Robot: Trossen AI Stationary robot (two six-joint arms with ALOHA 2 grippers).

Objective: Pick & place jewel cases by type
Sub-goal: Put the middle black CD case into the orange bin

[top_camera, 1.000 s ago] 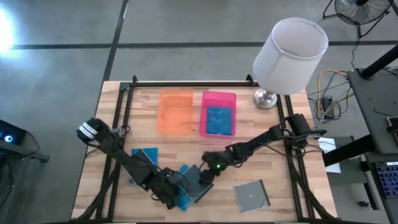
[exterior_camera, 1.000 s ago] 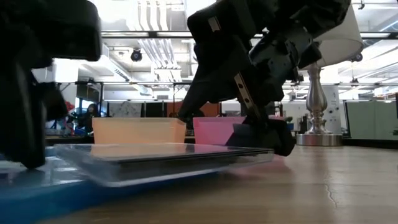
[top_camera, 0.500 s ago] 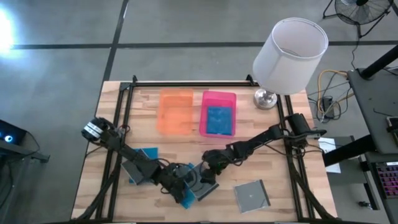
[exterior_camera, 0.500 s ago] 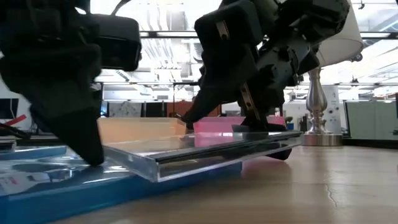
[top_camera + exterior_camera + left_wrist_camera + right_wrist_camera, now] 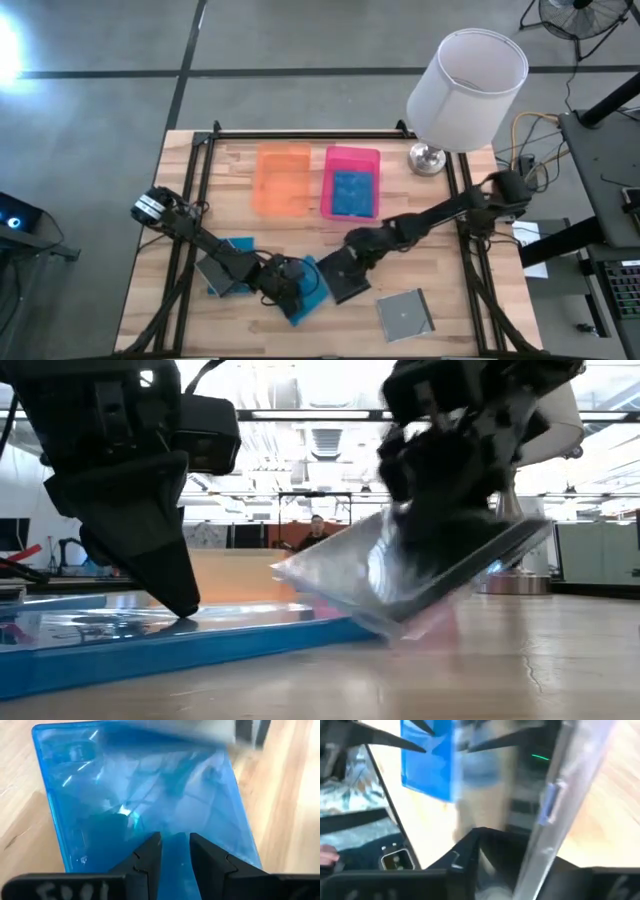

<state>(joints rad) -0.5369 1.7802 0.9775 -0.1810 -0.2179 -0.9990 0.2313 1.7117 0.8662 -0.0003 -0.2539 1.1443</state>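
Jewel cases counted in high view: five on the table, one in a tray. Right gripper [image 5: 352, 268] is clamped on a dark grey case [image 5: 347, 278], tilted, one edge lifted off the wood (low view confirms). Left gripper [image 5: 283, 283], fingers nearly together, tips resting on a blue case [image 5: 145, 800] lying flat. Second blue case [image 5: 238, 250] and a grey case beside the left arm. One clear silvery case [image 5: 405, 314] near the front edge, well apart. Trays, two: orange tray [image 5: 282, 180]; pink tray [image 5: 351, 156] holding one blue case [image 5: 351, 192].
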